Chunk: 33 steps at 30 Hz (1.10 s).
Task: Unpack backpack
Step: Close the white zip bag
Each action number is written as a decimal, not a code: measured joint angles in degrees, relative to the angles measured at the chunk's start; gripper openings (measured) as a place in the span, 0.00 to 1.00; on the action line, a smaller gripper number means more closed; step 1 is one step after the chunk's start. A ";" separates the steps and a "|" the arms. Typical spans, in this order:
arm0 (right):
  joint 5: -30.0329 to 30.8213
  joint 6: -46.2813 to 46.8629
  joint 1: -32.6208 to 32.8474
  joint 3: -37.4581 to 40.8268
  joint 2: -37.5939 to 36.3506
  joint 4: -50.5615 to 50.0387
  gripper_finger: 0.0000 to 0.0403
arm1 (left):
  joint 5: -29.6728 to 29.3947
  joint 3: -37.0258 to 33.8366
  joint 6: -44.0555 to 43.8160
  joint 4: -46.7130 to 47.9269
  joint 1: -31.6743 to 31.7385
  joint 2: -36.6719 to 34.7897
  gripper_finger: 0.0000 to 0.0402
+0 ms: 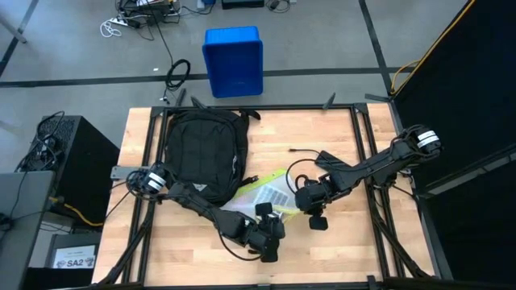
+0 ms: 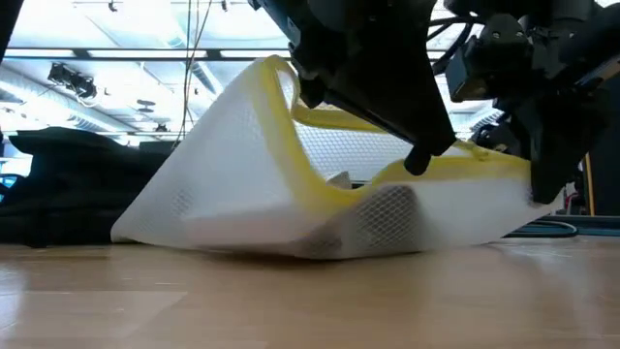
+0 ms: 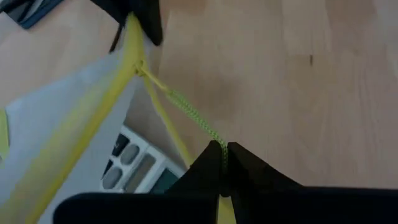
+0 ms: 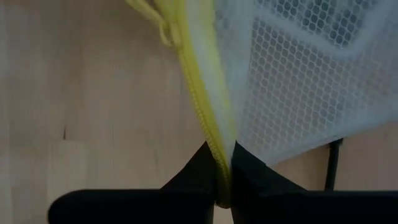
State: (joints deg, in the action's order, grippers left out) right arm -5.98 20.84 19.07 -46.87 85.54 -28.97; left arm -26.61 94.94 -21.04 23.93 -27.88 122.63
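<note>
Pale butcher-block wood fills the table point(image 1: 339, 153) in the high view, with grey floor and a blue bin point(image 1: 233, 61) beyond its upper edge. At the upper left of that tabletop lies the backpack point(image 1: 201, 153), a rounded black fabric oval, slumped flat and apart from my two grippers.

Just right of and below it, in the lower middle of the frame, rests a white mesh pouch point(image 2: 320, 194) with yellow zip edging, already out on the wood. I judge it to be one of the bag's contents, and I am working on its zip.

My left gripper point(image 3: 223, 155) is pinched tight on the yellow woven pull cord point(image 3: 193, 115), which runs taut up to the slider. My right gripper point(image 4: 222, 160) is clamped on the yellow zipper tape point(image 4: 205, 93) at the pouch's edge. I read this as one hand anchoring the soft pouch so the other can draw the slider along without dragging everything across the table.

In the low view the pouch tents up stiffly, its honeycomb netting translucent. Through it, in the left wrist view, shows what looks like a calculator point(image 3: 134, 165) with pale keys
</note>
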 joint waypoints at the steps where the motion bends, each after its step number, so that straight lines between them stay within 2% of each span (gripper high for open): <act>1: 0.50 0.00 0.02 0.00 -0.51 -0.49 0.00 | 0.86 0.46 -0.02 0.92 -0.02 0.00 0.00; 8: 8.59 2.81 -0.10 0.00 -4.74 -6.30 0.00 | 2.89 5.87 -0.28 9.59 -1.34 0.00 0.00; 18: 19.84 8.57 -2.01 0.20 -8.35 -20.66 0.00 | 4.32 13.54 -3.34 22.76 -5.33 -0.11 0.00; 28: 22.84 12.02 -2.69 0.20 -8.37 -28.39 0.00 | 3.73 13.31 -9.62 30.59 -9.40 -0.11 0.00; 33: 23.96 13.64 -2.69 0.13 -8.37 -31.26 0.00 | 2.76 11.76 -10.88 29.40 -10.78 -0.17 0.00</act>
State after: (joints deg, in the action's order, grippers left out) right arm 17.98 34.48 16.38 -46.74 77.17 -60.23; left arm -23.84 106.70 -31.92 53.33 -38.66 122.45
